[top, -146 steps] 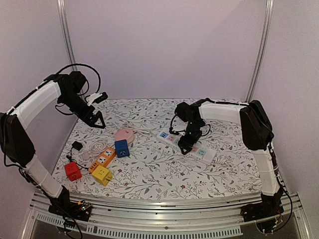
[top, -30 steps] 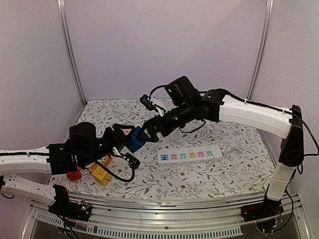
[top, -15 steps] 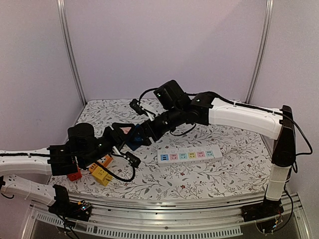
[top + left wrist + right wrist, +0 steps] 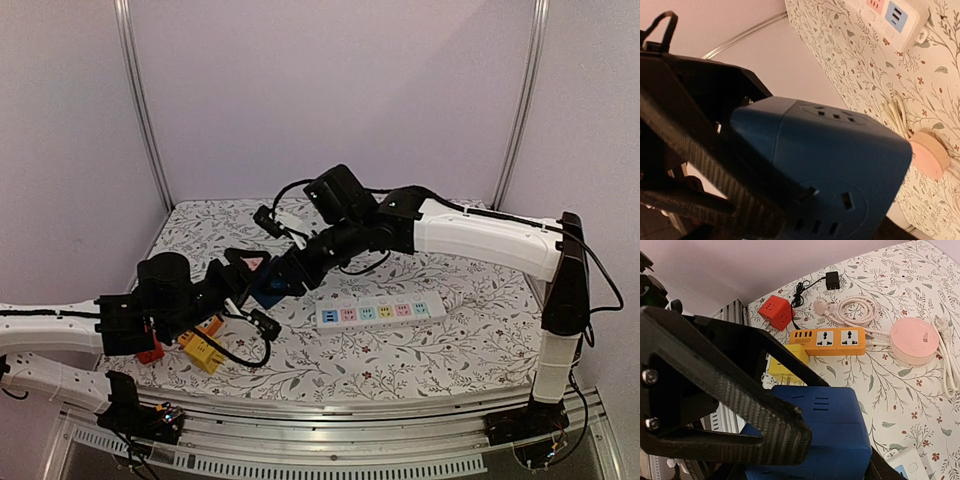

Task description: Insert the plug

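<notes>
my left hand is opening around the blue cube plug, which hangs in the air just left of centre in the top view. my right hand has its fingers on either side of the same cube, though i cannot tell if they grip it. the white power strip lies on the table to the lower right of both hands, its long axis running left to right, and i judge my right arm the nearer.
</notes>
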Controlling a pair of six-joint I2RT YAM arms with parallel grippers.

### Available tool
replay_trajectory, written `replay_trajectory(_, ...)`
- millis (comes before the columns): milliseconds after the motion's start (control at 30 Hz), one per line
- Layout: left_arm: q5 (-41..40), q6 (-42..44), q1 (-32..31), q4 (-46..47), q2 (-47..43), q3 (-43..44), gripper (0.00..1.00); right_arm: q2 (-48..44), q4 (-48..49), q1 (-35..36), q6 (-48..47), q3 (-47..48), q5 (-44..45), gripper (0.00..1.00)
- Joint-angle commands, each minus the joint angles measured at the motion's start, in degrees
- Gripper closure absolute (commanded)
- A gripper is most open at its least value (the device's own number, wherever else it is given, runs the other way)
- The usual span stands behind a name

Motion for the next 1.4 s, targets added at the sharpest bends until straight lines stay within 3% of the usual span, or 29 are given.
replay_trajectory(0,-2.6,-8.11,-1.3,-0.66,-3.21,0.34,0.01,-2.63,-5.9,-3.61,-4.09,-0.04,-2.61,1.0)
replay_trajectory(67,-6.17,-16.04,-1.28,-7.25,-3.99,2.31,0.0,-3.56,-9.46,-5.61,-7.77,-0.52,-1.82,1.0)
replay_trajectory(133,-8.63,-30.05,-0.81,-19.33,-4.77,5.69,0.0,-4.24,-12.78,-7.63,-14.23,-1.31,-2.0,1.0)
replay_trajectory(267,-4.22,-59.56,5.04,-36.98,-8.41,8.63,0.01,-3.6,-19.81,-9.26,-29.18,-1.88,-3.43,1.0)
replay_trajectory(333,-1.46,-71.59,8.87,-41.46,-10.14,7.55,0.0,-2.93,-22.82,-9.3,-36.02,-1.64,-3.72,1.0)
replay_trajectory(533,7.45,-90.96,20.14,-45.4,-15.88,6.53,0.0,-0.82,-30.41,-10.54,-54.65,0.0,-2.46,1.0)
replay_trajectory(700,13.09,-97.87,28.37,-42.32,-17.95,5.23,0.01,1.91,-34.84,-10.65,-62.23,1.58,2.32,1.0)
replay_trajectory(933,19.78,-108.96,35.23,-37.32,-19.74,1.28,0.0,7.32,-37.11,-11.85,-63.18,6.89,5.09,1.0)
replay_trajectory(1133,23.05,-110.32,37.62,-31.23,-22.3,-4.26,0.01,9.0,-37.63,-12.14,-62.57,7.39,5.59,1.0)
replay_trajectory(1367,24.56,-110.96,40.28,-31.34,-24.29,-4.84,0.01,12.22,-37.87,-12.11,-60.89,9.3,7.63,1.0)
